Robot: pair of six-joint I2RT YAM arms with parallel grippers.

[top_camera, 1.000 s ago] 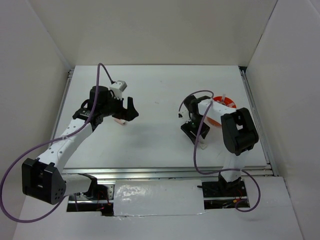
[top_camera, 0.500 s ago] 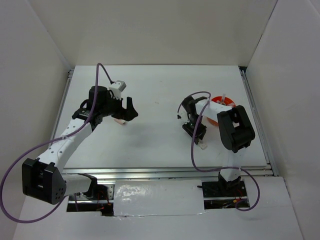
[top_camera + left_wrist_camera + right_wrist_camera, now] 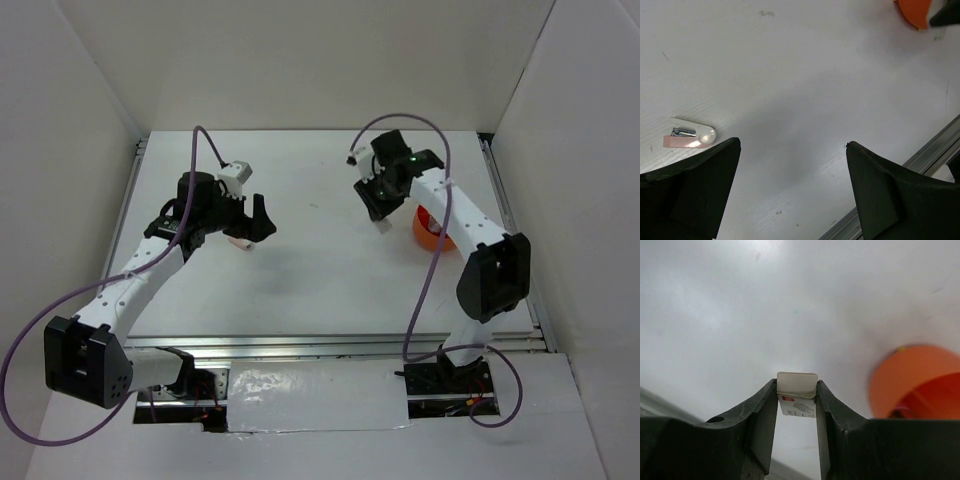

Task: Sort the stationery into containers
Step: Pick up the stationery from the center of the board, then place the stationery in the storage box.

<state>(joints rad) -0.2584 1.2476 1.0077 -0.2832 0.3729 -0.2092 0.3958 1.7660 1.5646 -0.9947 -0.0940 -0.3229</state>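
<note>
Since a second ago our right gripper [image 3: 796, 385] has swung farther out, clamping a small white rectangular eraser block [image 3: 797, 397] near the round bright-orange tub [image 3: 920, 380]; our left gripper [image 3: 792, 147] hangs spread wide.

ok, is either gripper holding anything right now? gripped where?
The right gripper pinches a small white eraser by its two opposite sides, at the fingertips. The left gripper is open and holds nothing.
</note>
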